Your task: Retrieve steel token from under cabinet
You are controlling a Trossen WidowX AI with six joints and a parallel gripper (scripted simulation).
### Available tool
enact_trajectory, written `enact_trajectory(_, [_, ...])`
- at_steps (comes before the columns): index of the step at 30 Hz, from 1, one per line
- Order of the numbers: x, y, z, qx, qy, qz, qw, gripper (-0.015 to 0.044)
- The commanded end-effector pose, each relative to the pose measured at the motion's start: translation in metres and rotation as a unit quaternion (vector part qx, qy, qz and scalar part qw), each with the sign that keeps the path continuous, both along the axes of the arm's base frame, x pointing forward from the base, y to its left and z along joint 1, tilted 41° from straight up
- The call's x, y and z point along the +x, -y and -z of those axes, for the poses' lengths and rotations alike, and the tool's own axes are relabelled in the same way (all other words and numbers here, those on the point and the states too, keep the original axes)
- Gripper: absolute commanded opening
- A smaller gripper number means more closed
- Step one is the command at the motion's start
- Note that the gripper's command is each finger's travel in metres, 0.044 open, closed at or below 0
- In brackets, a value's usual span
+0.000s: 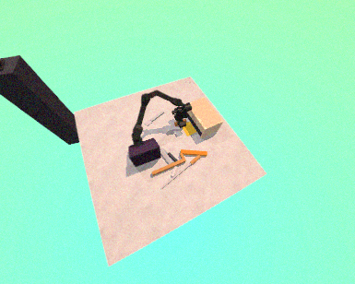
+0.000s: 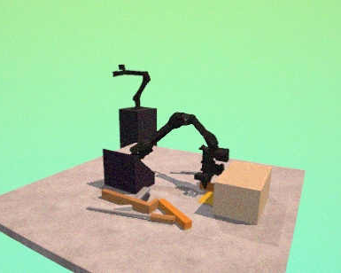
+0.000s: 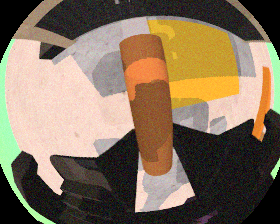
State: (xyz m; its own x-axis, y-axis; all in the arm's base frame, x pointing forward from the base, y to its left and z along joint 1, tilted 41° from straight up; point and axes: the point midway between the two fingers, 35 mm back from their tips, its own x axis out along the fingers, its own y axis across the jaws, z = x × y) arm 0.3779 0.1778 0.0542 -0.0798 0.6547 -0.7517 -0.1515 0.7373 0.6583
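My gripper (image 1: 179, 124) (image 2: 204, 183) (image 3: 152, 129) is shut on an orange handle (image 2: 205, 186) (image 3: 148, 95), low in front of the cabinet. The handle points toward the cabinet; no blade or tip of it can be made out. The beige cabinet (image 1: 207, 114) (image 2: 242, 183) has a dark strip along its front base. The yellow marked area (image 1: 189, 129) (image 2: 206, 198) (image 3: 203, 57) lies at the cabinet's front, beside the handle in the wrist view, partly behind it. The steel token cannot be made out in any view.
A large bent orange piece (image 1: 168, 168) (image 2: 121, 198) lies near the arm's base. A thin rod with an orange grip (image 1: 195, 159) (image 2: 162, 218) lies beside it. A thin grey bar (image 1: 155, 118) lies on the arm's other side. A second arm stands on a dark pedestal (image 2: 137, 126).
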Motion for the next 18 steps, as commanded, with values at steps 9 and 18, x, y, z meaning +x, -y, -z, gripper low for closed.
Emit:
enact_trajectory(9, [0.008,0.004,0.006,0.002,0.002,-0.001,1.0,0.0])
enact_trajectory(18, [0.01,0.012,0.013,0.001,0.002,-0.001,1.0,0.0])
